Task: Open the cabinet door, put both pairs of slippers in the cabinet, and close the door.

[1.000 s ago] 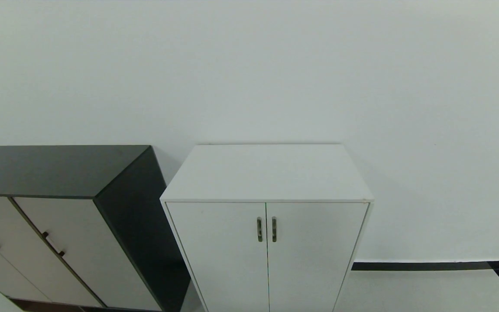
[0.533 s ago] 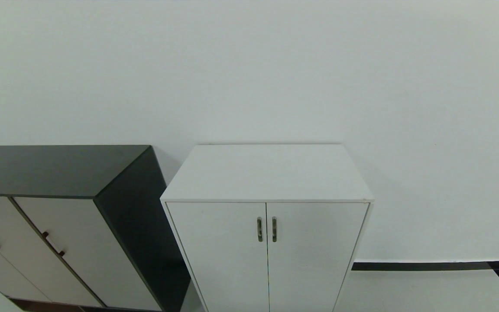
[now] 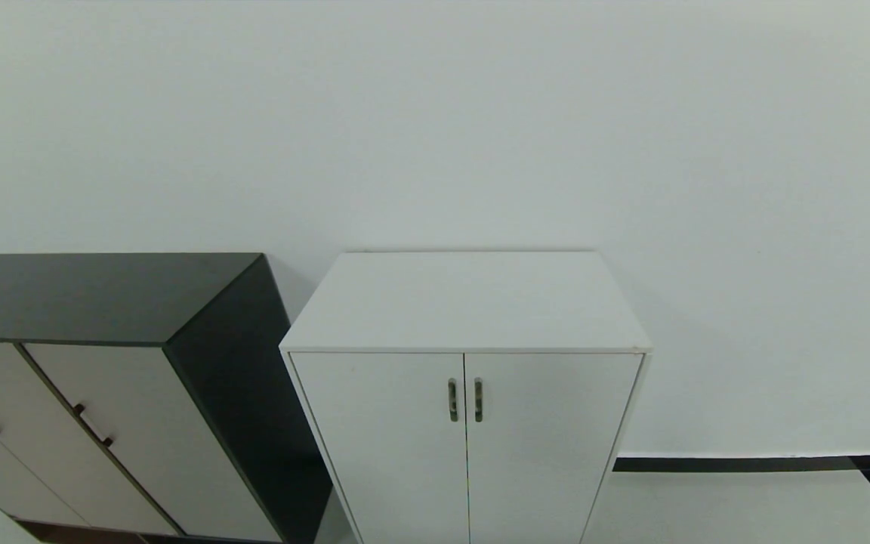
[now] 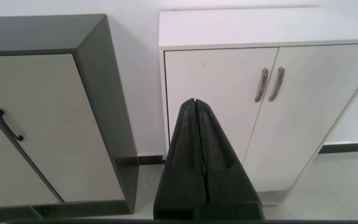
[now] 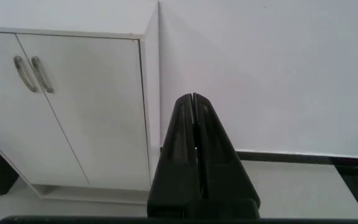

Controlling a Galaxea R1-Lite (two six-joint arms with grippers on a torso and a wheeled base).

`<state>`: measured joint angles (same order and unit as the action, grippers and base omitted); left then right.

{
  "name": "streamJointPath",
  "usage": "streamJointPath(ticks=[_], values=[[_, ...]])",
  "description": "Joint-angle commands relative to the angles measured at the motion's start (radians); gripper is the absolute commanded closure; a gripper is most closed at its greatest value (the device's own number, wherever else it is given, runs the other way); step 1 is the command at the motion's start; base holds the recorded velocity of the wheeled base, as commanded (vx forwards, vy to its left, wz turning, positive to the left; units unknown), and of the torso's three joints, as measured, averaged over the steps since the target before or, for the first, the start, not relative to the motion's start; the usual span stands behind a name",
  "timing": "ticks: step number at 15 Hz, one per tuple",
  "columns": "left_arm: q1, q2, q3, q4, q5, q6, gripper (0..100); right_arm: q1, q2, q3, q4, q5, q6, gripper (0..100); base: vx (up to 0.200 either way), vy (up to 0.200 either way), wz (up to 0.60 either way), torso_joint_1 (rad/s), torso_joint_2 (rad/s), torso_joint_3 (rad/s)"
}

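Note:
A white two-door cabinet [image 3: 465,446] stands against the wall in the middle of the head view, both doors closed, with two small metal handles [image 3: 464,400] side by side at the seam. In the left wrist view the cabinet [image 4: 229,106] and its handles [image 4: 270,84] lie ahead of my left gripper [image 4: 195,102], which is shut and holds nothing, some way back from the doors. My right gripper [image 5: 194,98] is shut and empty, off the cabinet's [image 5: 86,106] right front corner, with the handles [image 5: 33,74] farther off.
A black cabinet with pale doors and dark handles [image 3: 103,400] stands close on the white cabinet's left. A plain white wall [image 3: 435,121] runs behind both. Pale floor with a black skirting strip [image 3: 760,463] lies to the right of the white cabinet.

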<state>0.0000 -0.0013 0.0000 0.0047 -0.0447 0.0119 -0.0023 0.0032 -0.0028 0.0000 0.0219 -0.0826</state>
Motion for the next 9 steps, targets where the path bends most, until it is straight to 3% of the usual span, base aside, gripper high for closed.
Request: streamJointPath(ticks=[1, 2, 9], values=[[0.0, 0.001, 0.0, 0.0, 0.0, 0.0, 100, 0.001, 0.0, 0.003, 0.003, 0.0, 0.06, 100, 0.0, 0.0, 0.0, 0.0, 0.0, 0.0], [0.0, 0.001, 0.0, 0.0, 0.0, 0.0, 100, 0.001, 0.0, 0.003, 0.002, -0.007, 0.106, 100, 0.0, 0.0, 0.0, 0.0, 0.0, 0.0], [0.0, 0.001, 0.0, 0.0, 0.0, 0.002, 100, 0.001, 0.0, 0.003, 0.003, -0.004, 0.081, 100, 0.0, 0.0, 0.0, 0.0, 0.0, 0.0]])
